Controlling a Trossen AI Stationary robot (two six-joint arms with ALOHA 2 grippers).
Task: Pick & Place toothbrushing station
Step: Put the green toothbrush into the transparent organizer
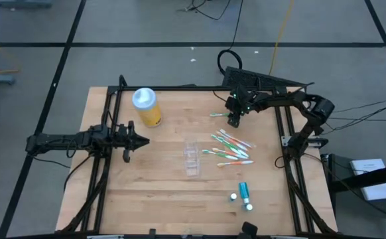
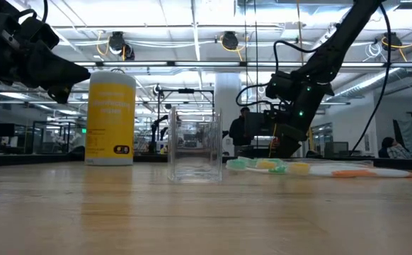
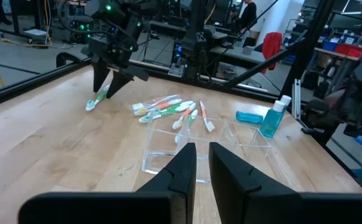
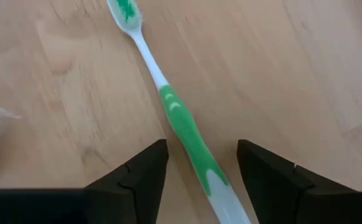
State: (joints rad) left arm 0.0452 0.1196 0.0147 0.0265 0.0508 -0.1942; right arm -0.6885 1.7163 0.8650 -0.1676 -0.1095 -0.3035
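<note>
A green and white toothbrush (image 4: 181, 124) lies flat on the table at the far side, apart from the others; it also shows in the high view (image 1: 218, 115). My right gripper (image 4: 203, 171) is low over it and open, with one finger on either side of the handle and a gap to each. Several more toothbrushes (image 1: 229, 147) lie in a loose pile right of the clear plastic organizer with several compartments, which stands mid-table. Teal white-capped tubes (image 1: 244, 192) lie near the front right. My left gripper (image 3: 203, 168) hovers at the table's left, pointing toward the organizer, with a narrow gap between its fingers.
A yellow bottle with a pale blue lid (image 1: 146, 106) stands at the far left of the table, beyond my left gripper. Black frame rails (image 1: 107, 166) run along the table's left, right and far edges. Bare wood lies at the front left.
</note>
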